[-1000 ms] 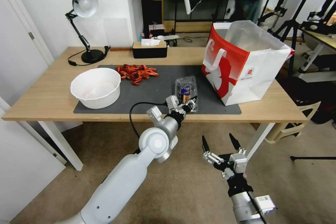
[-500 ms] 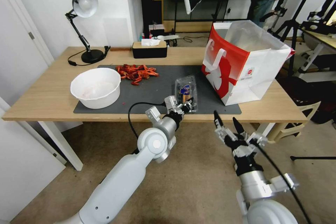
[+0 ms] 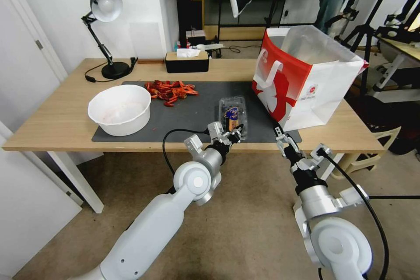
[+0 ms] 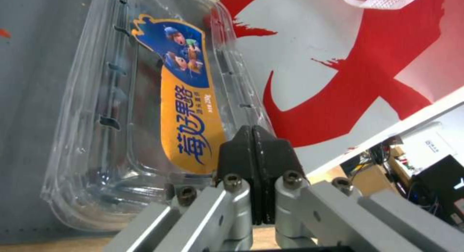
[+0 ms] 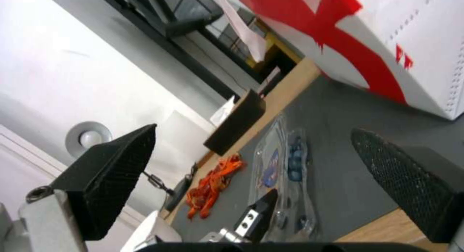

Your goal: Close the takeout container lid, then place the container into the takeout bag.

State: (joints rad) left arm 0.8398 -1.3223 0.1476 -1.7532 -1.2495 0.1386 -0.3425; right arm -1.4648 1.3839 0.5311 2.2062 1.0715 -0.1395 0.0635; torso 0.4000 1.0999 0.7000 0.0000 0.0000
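Takeout container (image 3: pixel 233 117) placement is what the coming move turns on, and everything below is placed relative to it. Nearest the robot, the left gripper (image 3: pixel 232 133) is found at the container's near end, at the front edge of the grey mat (image 3: pixel 192 113). In the left wrist view its fingertips (image 4: pixel 255 145) are pressed together with no gap, against the near rim of the clear plastic; whether a thin flange is pinched between them cannot be told. The right gripper (image 3: pixel 280 136) is held just to the right of the container's near end, near the table's front edge, its jaws spread wide and nothing held, as is shown in the right wrist view, where the container (image 5: pixel 285 172) is framed between the two pads (image 5: pixel 114 172). The left arm is judged the nearer of the two.

The container's long axis is laid running away from the robot. The lid (image 4: pixel 159 99), with its orange and blue label, appears to be lying down over the berry half, though a full latch cannot be confirmed. Beyond and to the right of the container's far end, the takeout bag (image 3: pixel 302 83) is stood upright with its mouth open, so a lift up and to the right is judged to be called for.
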